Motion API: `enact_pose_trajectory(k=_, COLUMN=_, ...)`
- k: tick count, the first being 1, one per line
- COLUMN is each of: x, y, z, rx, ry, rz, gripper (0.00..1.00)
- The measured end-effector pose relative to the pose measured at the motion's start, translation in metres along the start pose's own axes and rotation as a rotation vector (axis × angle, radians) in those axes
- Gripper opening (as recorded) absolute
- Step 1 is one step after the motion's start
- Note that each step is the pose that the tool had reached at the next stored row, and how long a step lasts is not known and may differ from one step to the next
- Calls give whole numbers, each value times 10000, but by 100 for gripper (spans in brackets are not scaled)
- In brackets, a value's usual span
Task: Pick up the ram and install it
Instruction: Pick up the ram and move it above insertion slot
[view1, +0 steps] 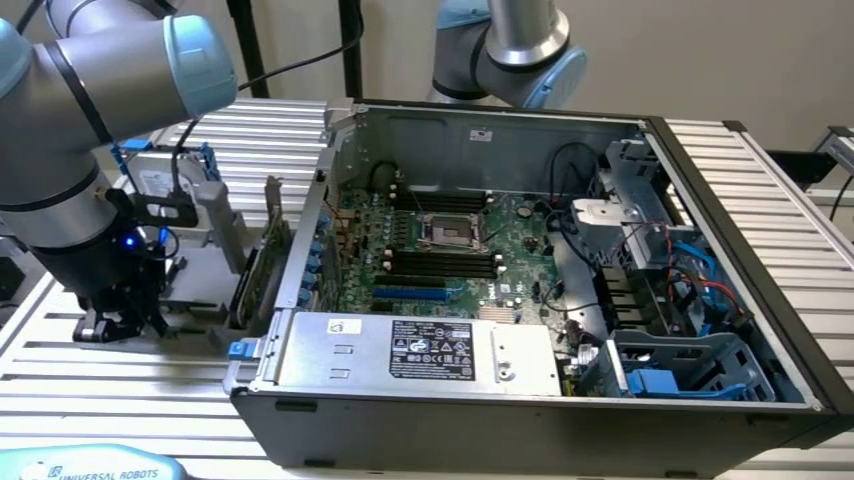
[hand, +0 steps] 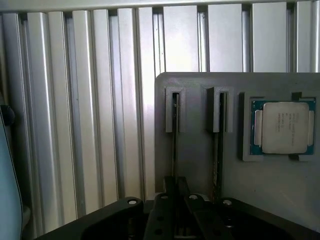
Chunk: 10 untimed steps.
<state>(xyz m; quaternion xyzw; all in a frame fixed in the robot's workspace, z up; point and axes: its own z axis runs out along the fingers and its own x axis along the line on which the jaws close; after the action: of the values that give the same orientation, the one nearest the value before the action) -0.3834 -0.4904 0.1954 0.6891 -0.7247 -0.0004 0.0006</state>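
Ram (hand: 175, 145) stands on edge in a slot of the gray holder (hand: 200, 85), outside the PC case (view1: 534, 425), off its wall on the exterior view's left. Gripper (hand: 176, 184) sits right over the ram's near end. The jaws are drawn close together w/ the thin stick btwn them, shut on it as far as the wrist view shows.

Edges & room: a second stick (hand: 218, 150) stands in the next slot, just beside and parallel, w/ only a narrow strip of holder btwn the two. A processor chip (hand: 283, 127) lies flat in a recess on the far side of that stick. The holder's other side has open slats. In the exterior view a green card (view1: 274, 255) stands upright btwn holder and case wall. A drive (view1: 167, 180) w/ blue rails stands behind the gripper, farther back.

Surface: the table (view1: 747, 170) is ribbed aluminium slats, holder and case both resting on it. The case lies open side up, w/ the board (view1: 461, 235) flat inside, long black slots (view1: 427, 265) near its middle and a wall behind.

Arm (view1: 80, 130) comes in from the exterior view's upper left, w/ the wrist pointing straight down and the gripper (view1: 120, 318) low on the holder. A second arm (view1: 514, 50) stands beyond the case's far wall.
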Motion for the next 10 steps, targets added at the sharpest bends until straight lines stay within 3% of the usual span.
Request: enact_pose_trajectory(k=10, x=-1, y=-27, z=0, rx=-1, ry=-6, rz=-668, gripper=14)
